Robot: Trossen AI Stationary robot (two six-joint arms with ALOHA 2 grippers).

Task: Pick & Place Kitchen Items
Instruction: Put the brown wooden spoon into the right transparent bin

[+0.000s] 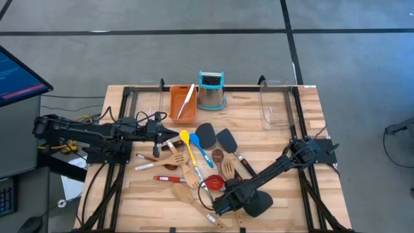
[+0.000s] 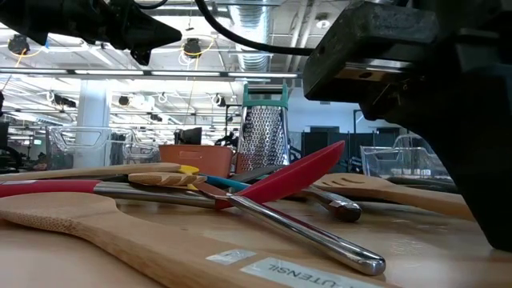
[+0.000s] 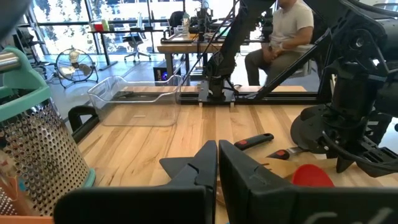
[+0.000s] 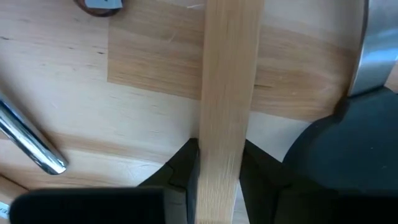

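- The table (image 1: 304, 123) carries a loose pile of kitchen items (image 1: 194, 165) spread across its middle and near edge, with an orange tray (image 1: 181, 107) and a steel grater (image 1: 211, 90) behind them; one pale utensil already lies in the tray.
- The right gripper (image 4: 219, 168) is low over the near edge of the pile, and its wrist view shows a wooden handle (image 4: 227, 93) running straight between the two fingers, which sit against its sides. The jaws look to be pinching it, though I cannot tell if the grip is firm.
- The left gripper (image 3: 217, 165) hovers over the left side of the pile, clenched on nothing.
- The wooden handle should be light, rigid and dry, with flat sides that give the fingers good purchase; it overlaps its neighbours, so lifting may drag them.
- A yellow spoon (image 2: 296, 174) with a polished steel handle (image 2: 308, 232) lies nearby; that handle looks slick and round, best gripped mid-length.
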